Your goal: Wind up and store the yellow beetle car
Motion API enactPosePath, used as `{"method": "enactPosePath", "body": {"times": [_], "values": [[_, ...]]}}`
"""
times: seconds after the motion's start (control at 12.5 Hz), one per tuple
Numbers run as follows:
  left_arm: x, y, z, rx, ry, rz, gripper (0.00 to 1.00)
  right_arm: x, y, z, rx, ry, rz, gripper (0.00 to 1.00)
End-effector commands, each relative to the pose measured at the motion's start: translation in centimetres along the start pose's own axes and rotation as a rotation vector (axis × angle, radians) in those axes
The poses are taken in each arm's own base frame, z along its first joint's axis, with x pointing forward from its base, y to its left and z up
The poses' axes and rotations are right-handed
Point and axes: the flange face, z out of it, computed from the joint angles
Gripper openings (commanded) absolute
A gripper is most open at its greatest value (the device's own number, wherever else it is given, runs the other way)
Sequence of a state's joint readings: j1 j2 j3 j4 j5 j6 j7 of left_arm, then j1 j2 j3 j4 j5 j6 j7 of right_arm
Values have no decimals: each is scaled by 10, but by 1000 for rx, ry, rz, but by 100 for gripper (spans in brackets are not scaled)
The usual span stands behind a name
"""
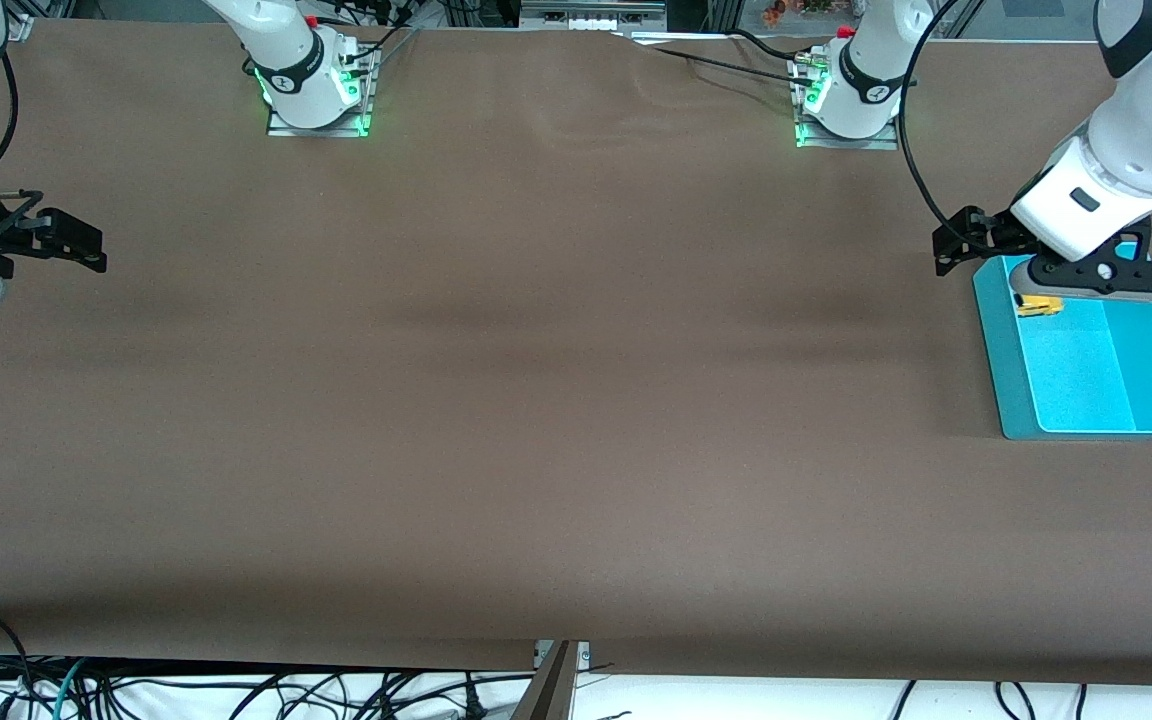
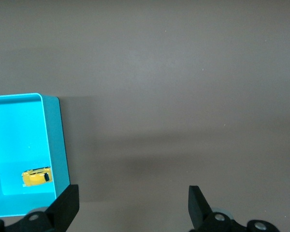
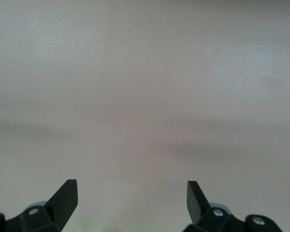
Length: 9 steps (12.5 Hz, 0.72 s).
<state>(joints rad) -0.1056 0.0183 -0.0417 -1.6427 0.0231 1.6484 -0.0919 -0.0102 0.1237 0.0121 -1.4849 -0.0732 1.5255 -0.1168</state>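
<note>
The yellow beetle car (image 1: 1038, 305) sits inside the turquoise bin (image 1: 1151, 350), on the bin's floor. It is in the corner of the bin that lies farthest from the front camera, close to the wall on the side toward the right arm's end of the table. In the front view, seen from the middle of the bin, the car is at about 11 o'clock. Its long side runs along the table's length, from one arm's end toward the other. In the left wrist view the car (image 2: 36, 177) shows a dark end, but which end is the nose cannot be told.

The bin (image 2: 55, 145) stands on the brown table (image 1: 536, 400) at the left arm's end. Seen from the middle of the table in the front view, it is at about 3 o'clock.

The left gripper (image 1: 948, 247) hangs high above the bin's edge, beside the car. Its jaws are wide apart and hold nothing (image 2: 133, 205).

The right gripper (image 1: 86, 248) waits over bare table at the right arm's end, at about 9 o'clock, well apart from the bin. Its jaws are wide apart too, with nothing in them (image 3: 132, 200).
</note>
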Motion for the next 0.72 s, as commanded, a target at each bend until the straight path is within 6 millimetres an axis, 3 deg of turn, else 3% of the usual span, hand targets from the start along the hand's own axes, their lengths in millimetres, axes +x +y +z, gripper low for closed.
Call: {"method": "enactPosePath", "body": {"times": [0.0,0.24,0.64], "values": [[-2,0,-12,22,15,5,100,-2,0,-3,-3,8,15,100],[-2,-7,-11,20,5,-1,100,-2,0,-3,-3,8,13,100],[-1,-35,-7,6,-12,45,100,-2,1,-3,-3,8,15,100]]}}
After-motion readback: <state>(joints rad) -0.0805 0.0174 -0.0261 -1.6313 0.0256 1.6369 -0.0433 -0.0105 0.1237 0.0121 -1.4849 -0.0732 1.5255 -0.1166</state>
